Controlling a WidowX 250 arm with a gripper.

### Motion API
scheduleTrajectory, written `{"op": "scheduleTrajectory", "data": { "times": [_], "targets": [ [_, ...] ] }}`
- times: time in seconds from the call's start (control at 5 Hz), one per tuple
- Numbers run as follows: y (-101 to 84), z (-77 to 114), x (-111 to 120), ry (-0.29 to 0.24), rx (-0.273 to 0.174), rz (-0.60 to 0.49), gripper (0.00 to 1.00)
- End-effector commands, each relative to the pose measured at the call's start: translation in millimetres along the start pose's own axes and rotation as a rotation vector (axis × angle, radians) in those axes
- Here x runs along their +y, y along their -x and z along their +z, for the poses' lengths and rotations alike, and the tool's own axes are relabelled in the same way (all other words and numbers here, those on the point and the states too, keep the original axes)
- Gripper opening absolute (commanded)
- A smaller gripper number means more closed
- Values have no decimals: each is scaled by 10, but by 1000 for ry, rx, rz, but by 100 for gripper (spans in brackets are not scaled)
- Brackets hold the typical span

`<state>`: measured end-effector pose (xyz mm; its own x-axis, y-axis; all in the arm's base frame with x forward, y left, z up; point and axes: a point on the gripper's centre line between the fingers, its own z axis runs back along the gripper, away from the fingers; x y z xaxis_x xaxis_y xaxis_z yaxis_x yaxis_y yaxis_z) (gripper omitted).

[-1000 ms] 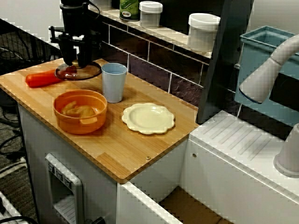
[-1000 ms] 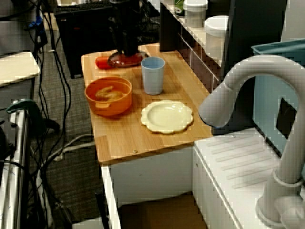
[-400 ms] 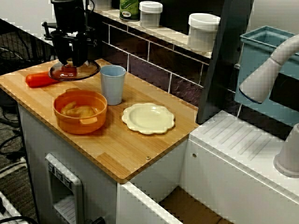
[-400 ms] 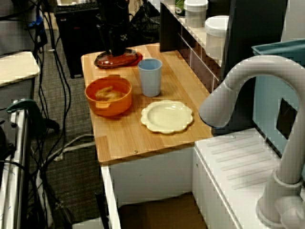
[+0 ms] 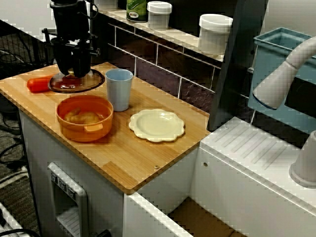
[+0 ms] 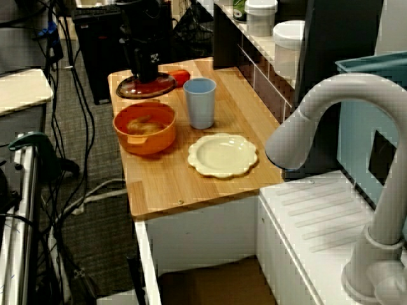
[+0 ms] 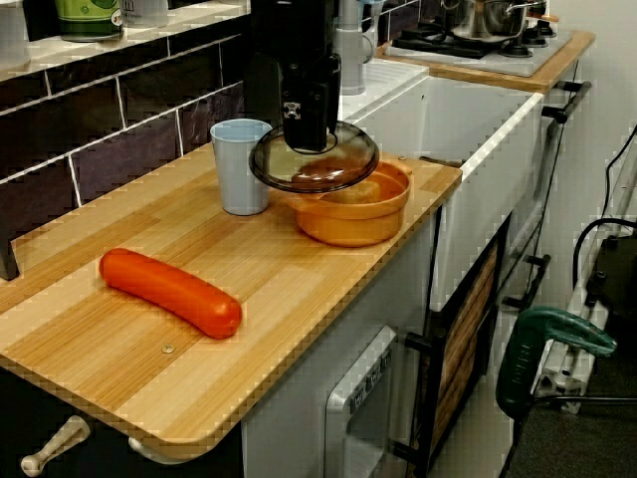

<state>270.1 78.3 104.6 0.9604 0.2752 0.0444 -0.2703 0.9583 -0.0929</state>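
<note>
My gripper [image 5: 74,70] is shut on the knob of a round smoked-glass lid [image 5: 76,82], holding it level a little above the wooden counter [image 5: 143,158]. In the view from the counter's end, the lid [image 7: 314,164] hangs partly in front of the orange pot [image 7: 353,209], with the gripper [image 7: 307,139] straight above it. The pot [image 5: 85,117] holds pale food and stands uncovered just beside the lid. A pale blue cup [image 5: 120,87] stands to the lid's right. A red sausage [image 5: 38,84] lies behind it, near the counter's far end.
A cream scalloped plate [image 5: 157,124] lies in front of the cup. White jars [image 5: 214,32] stand on the tiled ledge along the wall. A grey tap [image 6: 331,127] and a white draining board [image 5: 256,158] adjoin the counter. Cables cover the floor [image 6: 82,190].
My gripper has carried the lid a little away from the wall, toward the counter's front edge beside the orange pot. Nothing else has moved, except the cup, slightly.
</note>
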Motion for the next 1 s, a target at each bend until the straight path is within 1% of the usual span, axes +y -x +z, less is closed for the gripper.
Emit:
{"op": "scheduleTrajectory", "data": {
  "times": [0.0, 0.2, 0.4, 0.6, 0.8],
  "targets": [
    [146, 97, -129, -14, -67, -52, 0],
    [214, 62, -171, -18, -76, -63, 0],
    [254, -29, -215, -31, -87, -75, 0],
    [267, -166, -262, -66, -96, -72, 0],
    [268, -239, -298, -78, -95, -77, 0]
  ]
}}
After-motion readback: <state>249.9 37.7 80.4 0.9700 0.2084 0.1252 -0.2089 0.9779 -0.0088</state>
